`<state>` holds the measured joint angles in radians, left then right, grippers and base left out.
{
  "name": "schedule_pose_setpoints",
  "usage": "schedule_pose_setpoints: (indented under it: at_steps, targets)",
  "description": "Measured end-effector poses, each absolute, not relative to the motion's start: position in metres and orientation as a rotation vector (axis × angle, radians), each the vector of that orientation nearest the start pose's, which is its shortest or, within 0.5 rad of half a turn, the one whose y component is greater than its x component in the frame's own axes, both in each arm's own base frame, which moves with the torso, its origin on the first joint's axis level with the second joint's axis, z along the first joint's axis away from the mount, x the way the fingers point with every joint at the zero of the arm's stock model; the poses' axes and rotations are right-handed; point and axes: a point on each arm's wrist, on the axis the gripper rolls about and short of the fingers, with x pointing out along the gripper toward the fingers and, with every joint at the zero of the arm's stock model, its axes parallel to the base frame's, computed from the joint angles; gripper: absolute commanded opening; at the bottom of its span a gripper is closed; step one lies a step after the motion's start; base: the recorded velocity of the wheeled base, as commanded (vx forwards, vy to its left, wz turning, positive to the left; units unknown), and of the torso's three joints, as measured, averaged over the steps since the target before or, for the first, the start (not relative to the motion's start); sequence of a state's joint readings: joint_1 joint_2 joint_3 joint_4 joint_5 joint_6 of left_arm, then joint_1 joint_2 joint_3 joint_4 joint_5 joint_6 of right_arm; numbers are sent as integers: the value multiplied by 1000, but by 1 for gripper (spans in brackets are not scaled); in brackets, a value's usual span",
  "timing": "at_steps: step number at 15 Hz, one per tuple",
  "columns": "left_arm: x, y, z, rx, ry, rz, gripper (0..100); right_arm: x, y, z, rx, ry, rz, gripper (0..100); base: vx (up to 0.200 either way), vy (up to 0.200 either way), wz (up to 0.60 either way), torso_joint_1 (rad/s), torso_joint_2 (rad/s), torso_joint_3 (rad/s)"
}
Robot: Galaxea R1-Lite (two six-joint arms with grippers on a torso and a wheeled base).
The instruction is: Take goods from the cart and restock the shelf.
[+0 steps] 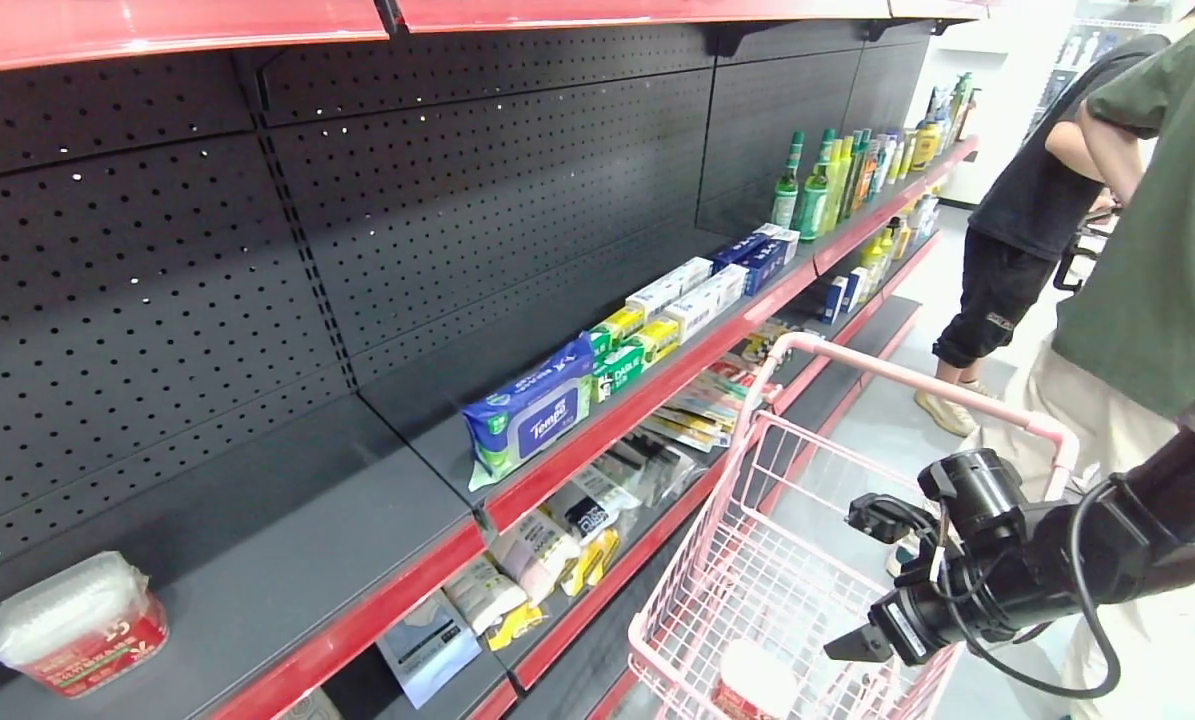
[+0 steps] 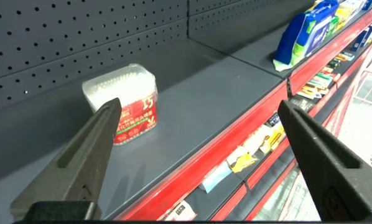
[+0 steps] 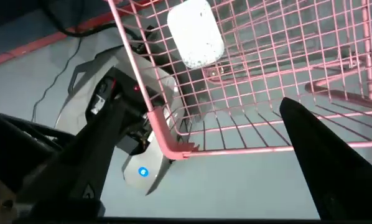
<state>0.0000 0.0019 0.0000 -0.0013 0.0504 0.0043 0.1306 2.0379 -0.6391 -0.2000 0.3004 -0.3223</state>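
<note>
Black right hand [image 1: 850,641], jaws apart, hangs over the pink cart [image 1: 915,384].

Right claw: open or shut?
Open. The right claw has its fingers spread wide, gripping nothing; the pink cart rim shows through the gap.
</note>
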Motion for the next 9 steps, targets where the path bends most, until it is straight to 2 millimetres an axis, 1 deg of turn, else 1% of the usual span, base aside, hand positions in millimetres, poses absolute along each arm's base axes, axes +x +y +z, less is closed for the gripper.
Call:
schedule_pose_setpoints:
  at_steps: [5, 7, 9]
  targets:
    - [-23, 1, 76, 4, 1, 50, 100, 272, 62, 7, -212, 1148, 627, 100, 0, 0, 0, -105, 241, 131]
    - [-23, 1, 76, 4, 0, 50, 100, 272, 64, 4, -219, 1155, 637, 100, 0, 0, 0, -122, 276, 146]
    - [-23, 1, 76, 5, 1, 50, 100, 272, 65, 4, -221, 1158, 638, 100, 0, 0, 0, -16, 38, 16]
